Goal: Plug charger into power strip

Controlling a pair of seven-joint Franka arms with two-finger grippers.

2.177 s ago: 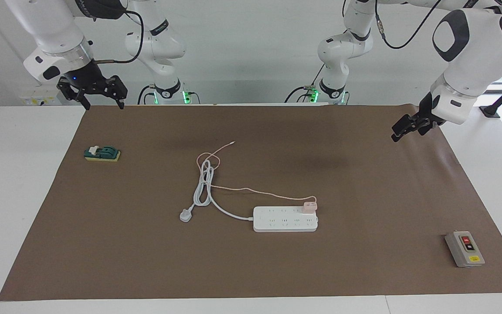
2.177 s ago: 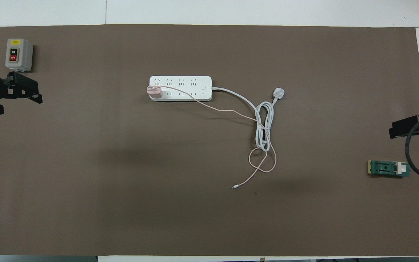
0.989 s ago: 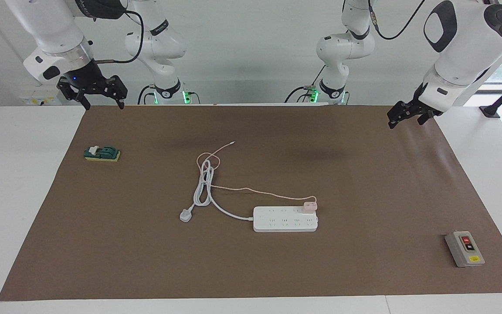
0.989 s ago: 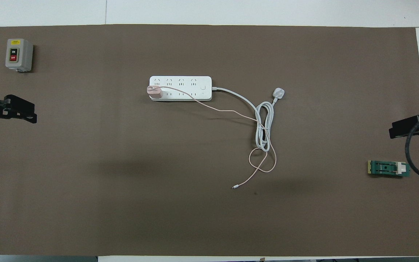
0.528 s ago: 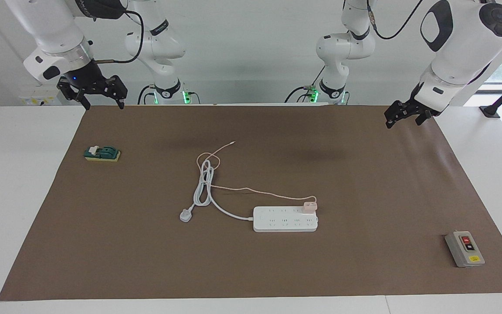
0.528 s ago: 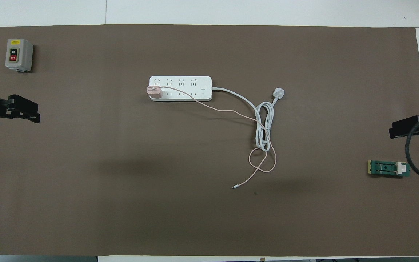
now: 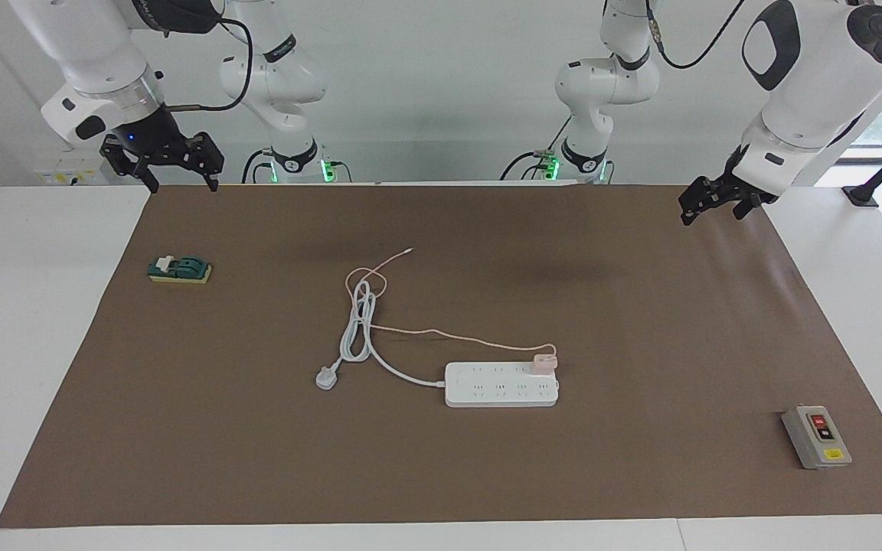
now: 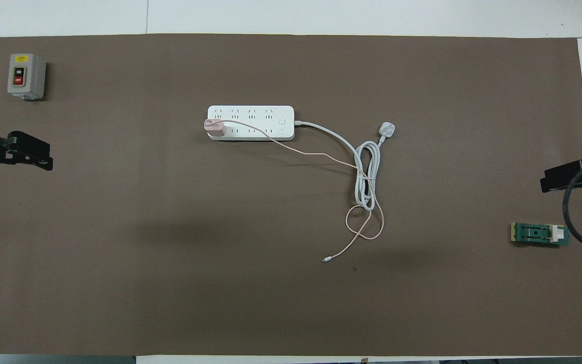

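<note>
The mat (image 7: 640, 321) looks like matt brown paper with faint creases, the strip (image 7: 501, 385) and its plug (image 7: 325, 378) smooth white plastic with a slight sheen, the charger (image 7: 544, 362) smooth pale pink plastic, and the switch box (image 7: 816, 437) dull grey, perhaps plastic.

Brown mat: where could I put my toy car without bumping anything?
The wide bare stretch of brown mat on the robots' side of the flat white power strip is free. It is crowded around the coiled white cord and thin pink cable.
</note>
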